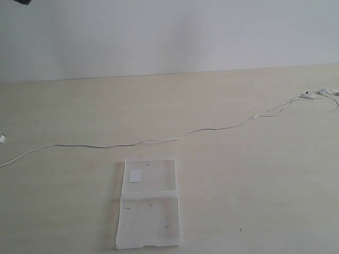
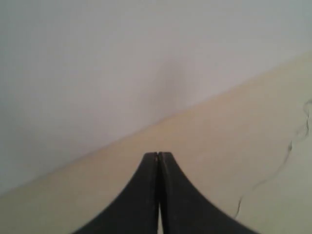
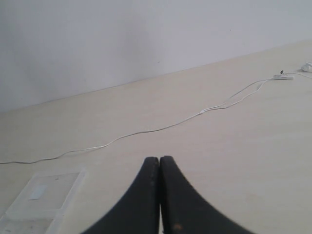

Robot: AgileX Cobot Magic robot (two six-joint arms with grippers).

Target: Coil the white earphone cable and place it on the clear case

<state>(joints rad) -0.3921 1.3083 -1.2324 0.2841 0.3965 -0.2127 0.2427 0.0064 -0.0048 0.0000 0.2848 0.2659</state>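
Exterior view: a pale wooden table (image 1: 254,185) stands before a white wall (image 1: 159,37). The white earphone cable (image 1: 159,141) lies stretched out and uncoiled across the tabletop. It runs from the left edge of the view in a shallow wave to the far right, where its branches and earbuds (image 1: 324,93) gather. The clear case (image 1: 151,217) lies open and flat near the front centre, its two halves hinged end to end, with a small white square sticker (image 1: 135,175) on the farther half. The cable passes just beyond the case without touching it. Only the dark tip of one gripper appears in this view, at the top left edge. Left wrist view: the left gripper (image 2: 158,155) shows its two dark fingers pressed together, tips meeting, with nothing between them. It is raised above the table, and a blurred stretch of the cable (image 2: 290,145) lies off to one side, well apart. Right wrist view: the right gripper (image 3: 159,158) is likewise fully closed and empty. The cable (image 3: 161,128) crosses the table beyond its tips, the case (image 3: 39,195) lies to one side, and the inline remote (image 3: 285,76) rests near the far end.
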